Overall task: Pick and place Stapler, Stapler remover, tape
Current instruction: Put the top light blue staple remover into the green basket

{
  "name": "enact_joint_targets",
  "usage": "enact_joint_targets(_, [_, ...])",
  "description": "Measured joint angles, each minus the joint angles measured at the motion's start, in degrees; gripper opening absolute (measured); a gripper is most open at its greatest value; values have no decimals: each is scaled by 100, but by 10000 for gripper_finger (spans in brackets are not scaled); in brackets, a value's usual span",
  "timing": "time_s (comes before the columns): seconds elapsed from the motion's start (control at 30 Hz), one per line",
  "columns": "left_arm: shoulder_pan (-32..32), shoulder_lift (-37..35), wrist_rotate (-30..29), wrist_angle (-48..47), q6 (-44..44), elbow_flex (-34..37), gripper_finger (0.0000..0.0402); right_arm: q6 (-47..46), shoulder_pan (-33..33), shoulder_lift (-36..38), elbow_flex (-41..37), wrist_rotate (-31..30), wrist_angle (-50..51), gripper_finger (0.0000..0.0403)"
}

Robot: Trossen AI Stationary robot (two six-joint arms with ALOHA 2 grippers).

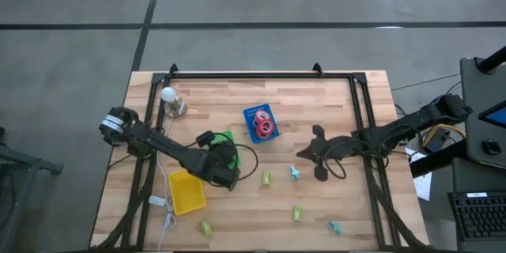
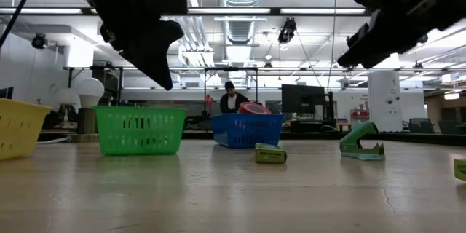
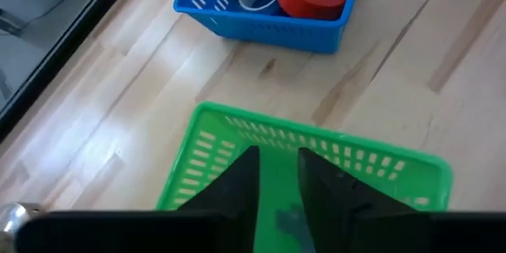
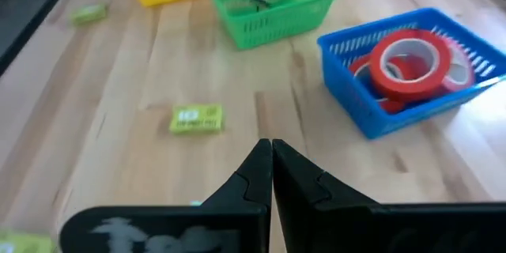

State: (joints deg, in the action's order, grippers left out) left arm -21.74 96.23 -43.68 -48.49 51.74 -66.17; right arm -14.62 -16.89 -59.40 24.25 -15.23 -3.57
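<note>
The left gripper (image 3: 277, 182) hangs over the green basket (image 3: 316, 146), fingers slightly parted, holding nothing. Beyond it the blue basket (image 1: 261, 122) holds the red tape rolls (image 4: 411, 63). The right gripper (image 4: 271, 166), fingers pressed together, hovers above bare wood; a yellow-green box (image 4: 196, 118) lies just ahead, its label unreadable.

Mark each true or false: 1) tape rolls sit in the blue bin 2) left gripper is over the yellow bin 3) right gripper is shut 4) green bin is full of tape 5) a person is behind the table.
1) True: red tape rolls lie in the blue bin.
2) False: the left gripper hangs over the green bin; the yellow bin is beside it.
3) True: the right gripper has its fingers together, holding nothing.
4) False: the green bin holds only a small dark item, no tape.
5) True: a person shows in the low view.
</note>
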Motion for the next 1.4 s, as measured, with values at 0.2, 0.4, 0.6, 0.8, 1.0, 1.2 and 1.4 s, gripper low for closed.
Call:
enact_joint_targets(0.2, [-2, 0, -195, 650, -146, -96, 136, 304, -498, -1, -93, 27, -122, 9])
enact_joint_targets(0.4, [-4, -7, -463, 2081, -1108, -247, 151, 522, -1076, -1, -59, 27, -37, 9])
enact_joint_targets(0.6, [-4, -7, -463, 3176, -1990, -249, 151, -2, -1255, -1, -64, -196, 368, 40])
enact_joint_targets(0.8, [-4, -7, -457, 3243, -1980, -210, 151, 115, -1274, -171, -70, -439, 636, 113])
enact_joint_targets(1.0, [-2, -7, -439, 3248, -1964, -203, 151, 165, -1289, -826, -50, -452, 567, 157])
enact_joint_targets(1.2, [-2, -7, -439, 3254, -1975, -198, 151, 267, -1289, -1423, 65, -609, 464, 151])
enact_joint_targets(1.4, [-2, -7, -439, 3256, -1975, -197, 151, 702, -1285, -1864, 256, -915, 454, 131])
